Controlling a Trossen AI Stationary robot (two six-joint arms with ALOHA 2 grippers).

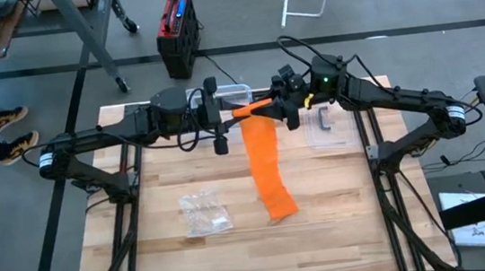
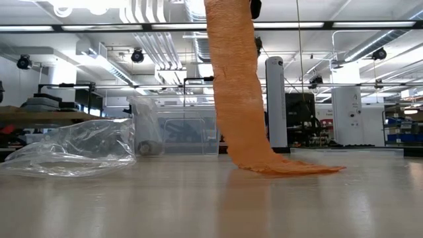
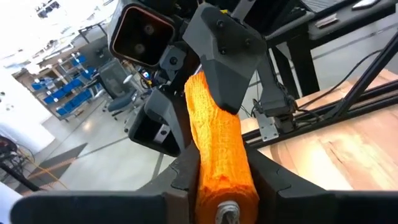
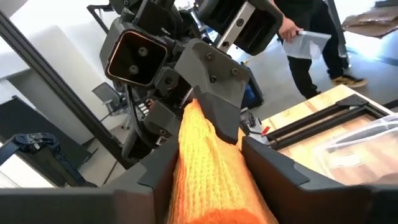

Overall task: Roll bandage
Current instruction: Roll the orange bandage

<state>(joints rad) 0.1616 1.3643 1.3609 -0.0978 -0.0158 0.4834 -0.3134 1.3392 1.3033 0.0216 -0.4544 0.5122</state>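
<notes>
Bandage held aloft at its top end between both grippers, its long axis running down to the tabletop

From the high view, the orange bandage is seen stretched from the meeting point of the left gripper and the right gripper toward the near edge of the tabletop, its free end lying flat beside a clear plastic bag. In the low view, the strip is shown hanging nearly upright, its foot spread on the wood. In the left wrist view, the left gripper is pinched on the bunched top end. In the right wrist view, the right gripper is still closing on it, facing the other arm. Both are judged equally near; the loose length lies below them.
</notes>
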